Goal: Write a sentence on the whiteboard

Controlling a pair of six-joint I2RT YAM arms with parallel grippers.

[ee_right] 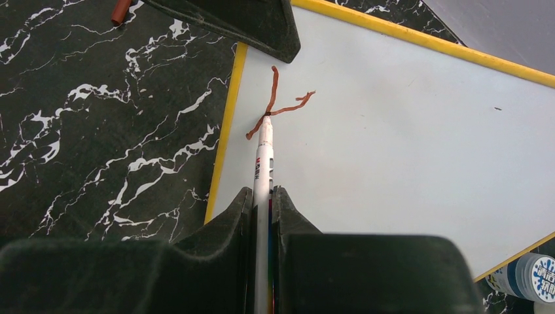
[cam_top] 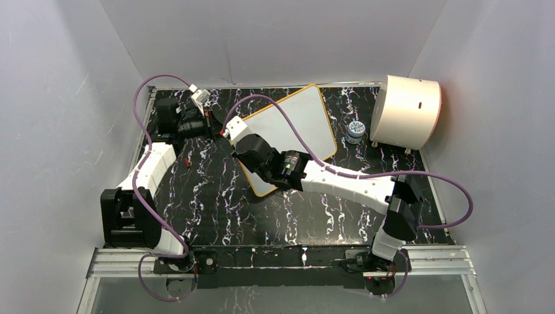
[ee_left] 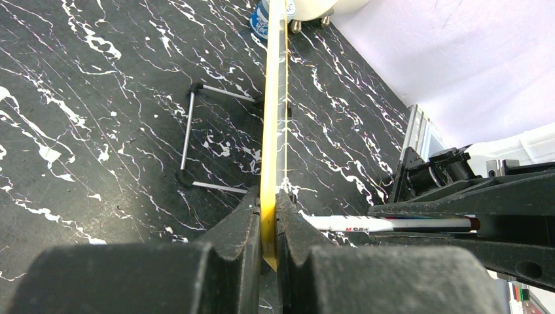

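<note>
The whiteboard (cam_top: 302,121) sits slanted on the black marbled mat (cam_top: 216,209), towards the far side and a little right of the middle, with one corner pointing near and one far. The left gripper (ee_left: 268,210) is closed tight on the board's yellow rim at its left edge, a finger pressed against each face, so its wrist camera sees the board edge-on. The right gripper (ee_right: 263,196) is clamped on a white marker (ee_right: 263,160), whose tip touches the board near that same left edge. A few dark red strokes (ee_right: 278,104) cross there, roughly a slanted line with two short branches; the rest of the white surface is bare. A small red cap (ee_right: 121,10) lies on the mat just left of the board. A thin bent wire stand (ee_left: 190,134) lies on the mat beside the board's edge. To the right of the board stands a little bottle with a blue and white label (cam_top: 355,131), and beyond it, in the far right corner, a cream drum (cam_top: 406,111) rests on short feet.
</note>
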